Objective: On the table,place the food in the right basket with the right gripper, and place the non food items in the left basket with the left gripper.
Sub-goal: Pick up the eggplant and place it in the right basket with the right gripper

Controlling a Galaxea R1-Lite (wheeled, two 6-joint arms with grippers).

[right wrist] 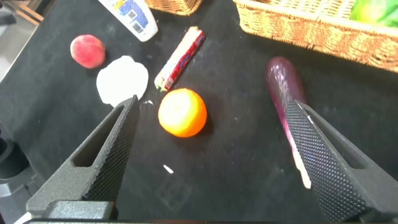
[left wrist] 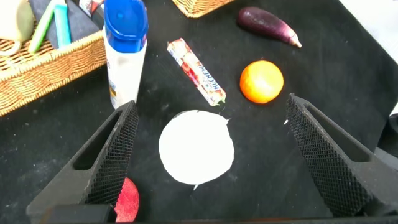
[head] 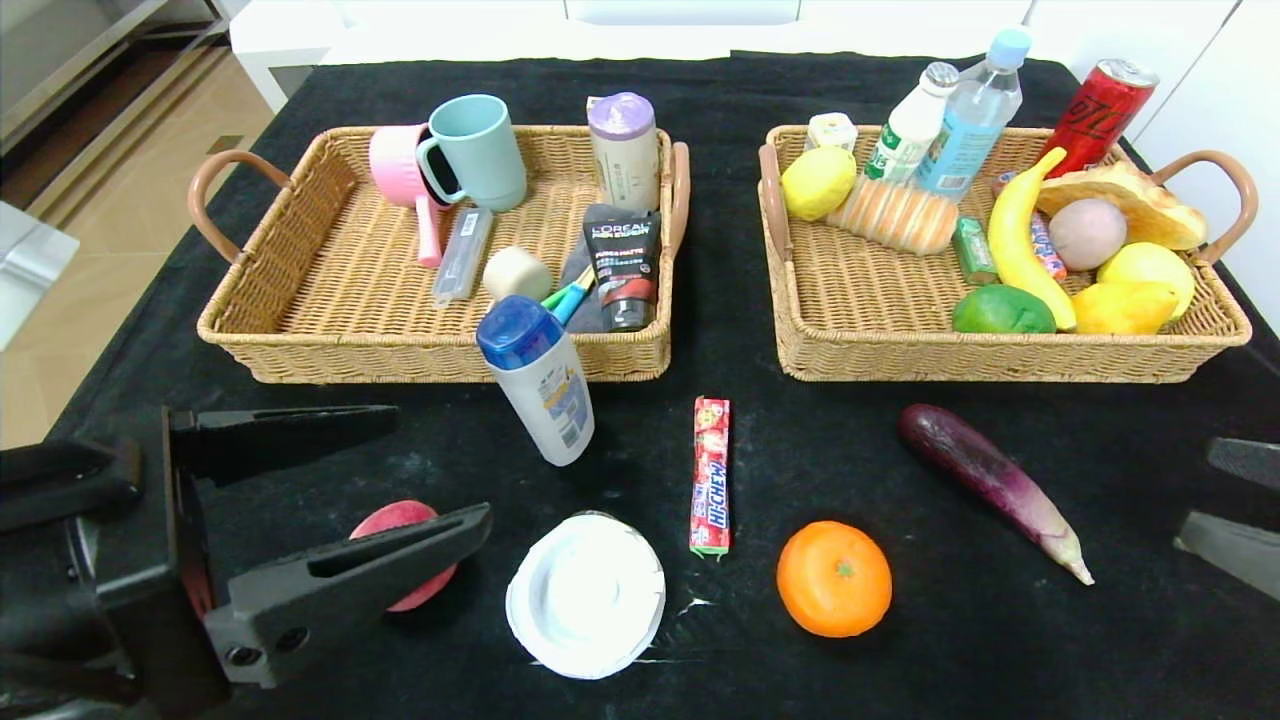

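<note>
Both grippers hover with jaws spread wide and nothing between them: the left gripper (head: 420, 470) high over the near left of the table (head: 1000, 660), its lower jaw crossing in front of the peach (head: 385, 525), and the right gripper (head: 1235, 500) just showing at the near right edge.

Across the black cloth, the two wicker baskets sit side by side at the far half. The left basket (head: 300, 300) holds a teal mug, a pink mug, a lavender-capped bottle, a black tube, a clear case and a pale round piece. The right basket (head: 850, 300) holds a banana, lemons, a lime, bread, bottles and a red can.

Loose items lie in front of the baskets. The white bottle (head: 545, 385) with the blue cap stands tilted just before the left basket's near wall. The eggplant (head: 985, 480) lies at an angle near the right basket, with the orange (head: 833, 578) well apart from it toward the middle. The white dish (head: 585, 595) rests between peach and orange, and the Hi-Chew stick (head: 711, 475) lies lengthwise between bottle and eggplant, just beside the dish.
</note>
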